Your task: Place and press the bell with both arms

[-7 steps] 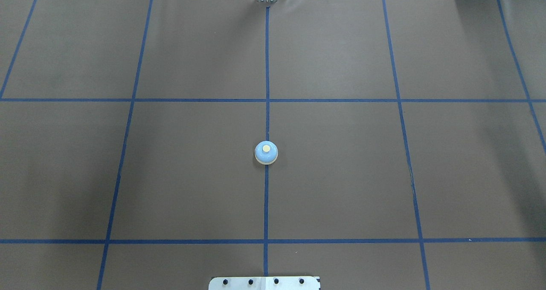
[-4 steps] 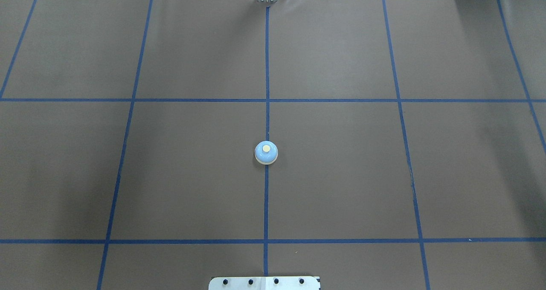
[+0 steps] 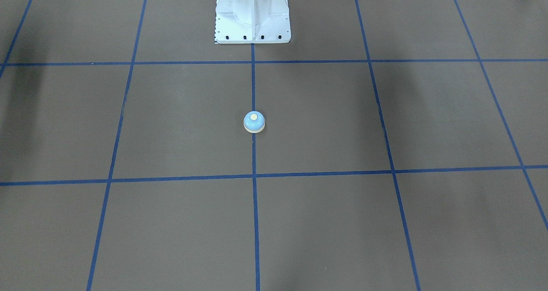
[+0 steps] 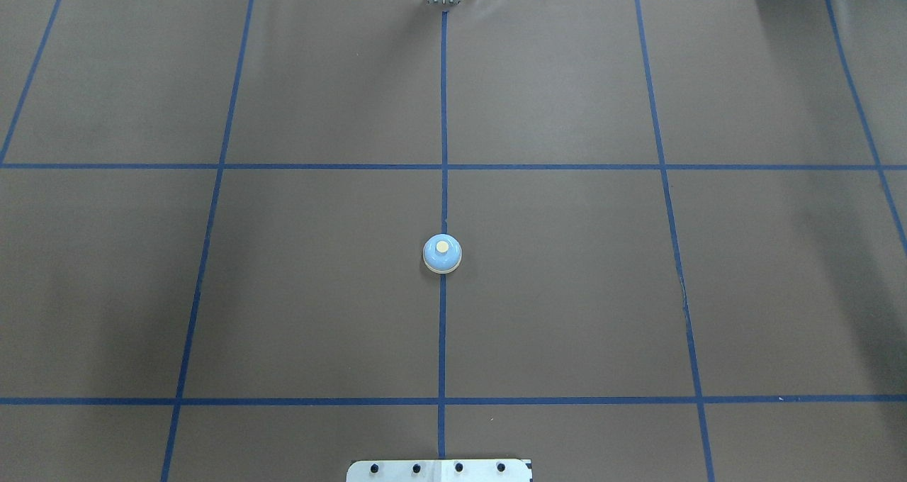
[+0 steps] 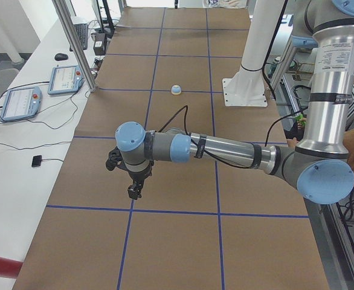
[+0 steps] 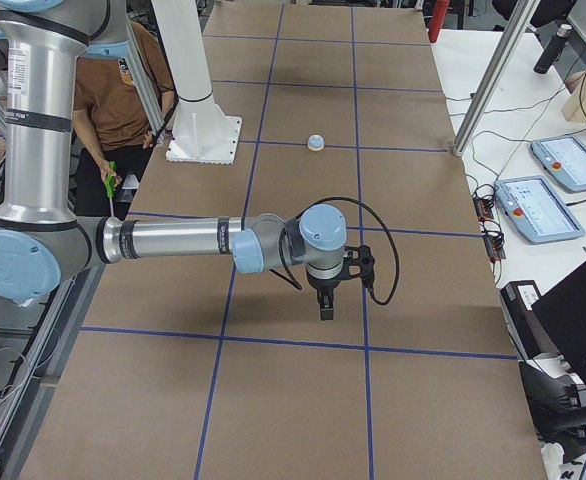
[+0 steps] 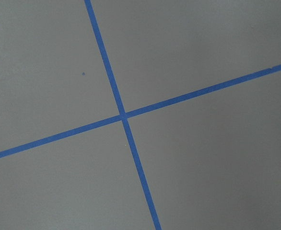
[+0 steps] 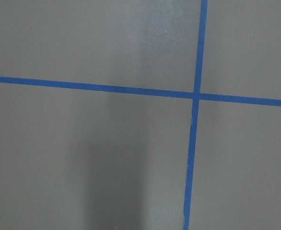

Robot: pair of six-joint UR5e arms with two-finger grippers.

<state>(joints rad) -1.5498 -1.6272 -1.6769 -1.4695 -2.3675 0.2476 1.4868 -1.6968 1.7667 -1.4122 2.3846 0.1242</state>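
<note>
Desk bell awaits two-armed robot: the bell (image 4: 442, 254) stands upright on the brown table (image 4: 567, 290), squarely on the blue centre tape line (image 4: 443, 113) and a little way out from the white pedestal (image 3: 252, 21). Both arms are stretched over opposite ends of the table, well apart from the bell. The left arm (image 5: 225, 151) reaches out level, the left gripper (image 5: 131, 192) pointing down well above the paper near a tape crossing. At the other end the right arm (image 6: 173, 240) holds a matching pose, the right gripper (image 6: 327, 312) hanging over the surface beside another crossing. From these side angles I cannot tell whether either tool's fingers are spread or pressed together. A person (image 6: 123, 90) in a brown shirt stands near the pedestal. Control tablets (image 5: 23, 103) lie on the side bench.
</note>
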